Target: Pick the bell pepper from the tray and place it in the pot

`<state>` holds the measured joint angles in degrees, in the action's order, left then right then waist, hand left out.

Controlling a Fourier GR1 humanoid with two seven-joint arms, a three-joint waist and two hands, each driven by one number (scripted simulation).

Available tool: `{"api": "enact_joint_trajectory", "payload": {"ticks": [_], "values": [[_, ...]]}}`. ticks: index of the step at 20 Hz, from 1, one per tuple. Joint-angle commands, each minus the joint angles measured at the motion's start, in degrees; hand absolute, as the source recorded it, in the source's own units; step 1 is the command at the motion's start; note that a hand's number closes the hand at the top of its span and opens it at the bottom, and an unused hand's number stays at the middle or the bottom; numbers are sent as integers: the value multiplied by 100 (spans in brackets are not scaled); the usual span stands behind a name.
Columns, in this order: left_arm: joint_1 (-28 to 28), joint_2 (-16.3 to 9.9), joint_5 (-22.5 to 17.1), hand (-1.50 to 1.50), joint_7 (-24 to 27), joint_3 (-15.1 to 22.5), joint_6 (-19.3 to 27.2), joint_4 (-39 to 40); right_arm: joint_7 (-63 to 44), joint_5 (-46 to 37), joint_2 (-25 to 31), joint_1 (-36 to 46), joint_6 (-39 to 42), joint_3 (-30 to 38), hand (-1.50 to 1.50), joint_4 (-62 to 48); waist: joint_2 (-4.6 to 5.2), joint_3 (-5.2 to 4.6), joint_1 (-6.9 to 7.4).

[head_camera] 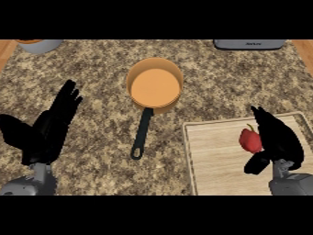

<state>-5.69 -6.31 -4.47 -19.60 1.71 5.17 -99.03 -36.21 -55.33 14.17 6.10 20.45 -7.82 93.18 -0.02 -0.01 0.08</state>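
Lying on the wooden tray (220, 160) at the lower right of the counter, the red bell pepper (251, 140) sits near the tray's middle with its small stem pointing up and away. Just beside it, on its right, is the right hand (278, 137), its fingers stretched out over the tray and its thumb low near the pepper's lower end; the fingers are open and not curled round the pepper, though whether they touch it cannot be told. Left of the tray and farther up the speckled stone counter (97, 64) stands the orange pot (154, 86), its dark handle (142, 135) running down toward the lower edge. Well apart at the left, the left hand (47, 128) rests open, fingers up.
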Motion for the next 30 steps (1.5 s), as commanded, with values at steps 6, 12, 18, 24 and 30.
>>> {"api": "enact_joint_trajectory", "payload": {"ticks": [6,12,18,24,30], "values": [[-10,90,116,0,171,21,-77,195,1031,122,4,83,-388,72,150,-183,-2,1,-5],[-431,-69,-113,0,115,-406,-292,541,1371,-428,-175,-44,-1054,-95,150,-689,4,1,-12],[-235,145,104,0,-327,-68,-94,13,458,-421,-571,107,-550,-13,150,108,-9,-1,-17],[-182,191,113,0,-91,-30,-124,139,-2994,-538,-1396,230,-1033,-1426,150,414,-32,-13,60],[-219,204,170,0,-174,-55,-29,132,-4622,-1840,-1410,968,-907,-2258,150,1172,-64,-16,2]]}}
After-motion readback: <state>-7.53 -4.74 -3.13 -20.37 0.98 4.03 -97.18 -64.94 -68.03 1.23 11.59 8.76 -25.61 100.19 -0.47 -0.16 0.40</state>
